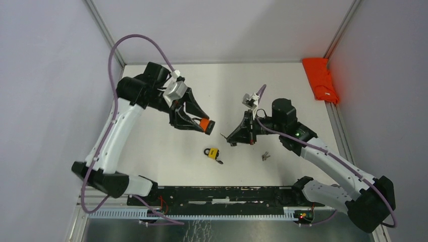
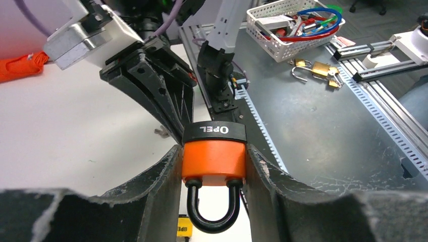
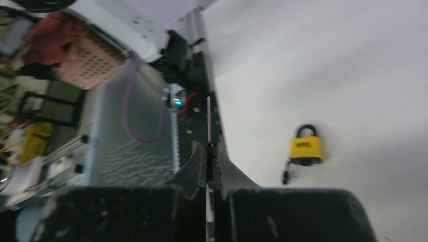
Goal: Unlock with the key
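The left pincer [image 1: 204, 124] is raised over the left-middle of the bench [image 1: 151, 146] and grips an orange padlock [image 2: 214, 161] by its flat sides. The jaws stand partly apart with the lock's body between them. The lock has a black cap with "OPEL" in white letters, and its black shackle is shut and points back toward the wrist. Below and a little to the right, a yellow padlock [image 1: 212, 152] lies flat on the bench with a small dark key hanging at its base. It carries "OPEL" in dark letters.

Right of centre, the right pincer [image 1: 230, 139] is closed on a key [image 3: 208, 121], a thin blade sticking out past the fingertips. It is aimed at the orange padlock but is apart from it. Further right, a small grey metal piece [image 1: 265, 156] lies alone on the bench. A red-orange cloth [image 1: 320, 78] sits folded at the far right edge.

The bench top is plain white, with pale walls framed in aluminium strips. A black slotted rail [image 1: 222, 194] runs along the near edge between the arm bases. Beyond it, the left wrist view shows a scuffed grey metal table [image 2: 323, 131] with a white basket [image 2: 295, 27] of cables and two brass padlocks [image 2: 313, 68].
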Action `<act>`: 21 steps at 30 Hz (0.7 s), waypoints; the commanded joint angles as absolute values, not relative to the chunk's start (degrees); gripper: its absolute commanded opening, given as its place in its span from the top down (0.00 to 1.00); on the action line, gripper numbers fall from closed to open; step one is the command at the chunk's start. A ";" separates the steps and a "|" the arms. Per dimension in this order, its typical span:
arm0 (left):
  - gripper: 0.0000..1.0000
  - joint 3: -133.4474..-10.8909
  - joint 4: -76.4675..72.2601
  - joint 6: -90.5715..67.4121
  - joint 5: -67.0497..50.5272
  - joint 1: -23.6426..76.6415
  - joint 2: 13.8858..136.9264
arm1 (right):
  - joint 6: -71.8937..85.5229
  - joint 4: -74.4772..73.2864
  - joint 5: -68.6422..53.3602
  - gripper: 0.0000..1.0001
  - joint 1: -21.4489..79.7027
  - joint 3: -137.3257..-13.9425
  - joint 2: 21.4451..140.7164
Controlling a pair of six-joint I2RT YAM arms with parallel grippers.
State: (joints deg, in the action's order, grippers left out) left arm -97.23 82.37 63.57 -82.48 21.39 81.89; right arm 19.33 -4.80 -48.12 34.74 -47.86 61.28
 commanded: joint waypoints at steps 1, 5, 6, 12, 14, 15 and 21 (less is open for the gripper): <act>0.98 -98.26 79.05 55.09 -81.56 23.06 75.79 | 33.62 14.53 -62.38 1.00 34.69 -44.74 56.38; 0.98 -95.91 78.91 54.85 -78.97 23.63 72.36 | 48.73 31.22 -65.11 1.00 34.70 -39.93 54.44; 0.98 -94.84 78.13 54.76 -78.73 23.76 71.20 | 53.58 38.14 -65.90 1.00 34.69 -38.52 54.37; 0.98 -89.65 72.60 51.42 -79.10 24.43 67.50 | 64.48 47.85 -66.07 1.00 36.61 -39.55 55.82; 0.98 -89.73 72.64 51.48 -79.09 24.43 67.25 | 64.92 46.86 -65.16 1.00 38.44 -41.14 56.87; 0.98 -89.73 72.65 51.45 -79.10 24.52 67.17 | 65.13 46.55 -64.64 1.00 39.41 -41.91 57.48; 0.98 -89.57 72.60 51.69 -79.01 25.03 67.21 | 65.13 43.81 -62.71 1.00 41.85 -44.09 61.15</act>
State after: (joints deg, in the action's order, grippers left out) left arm -89.45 74.78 54.08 -77.82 24.56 68.45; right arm 63.07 41.47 -64.07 41.04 -41.21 59.59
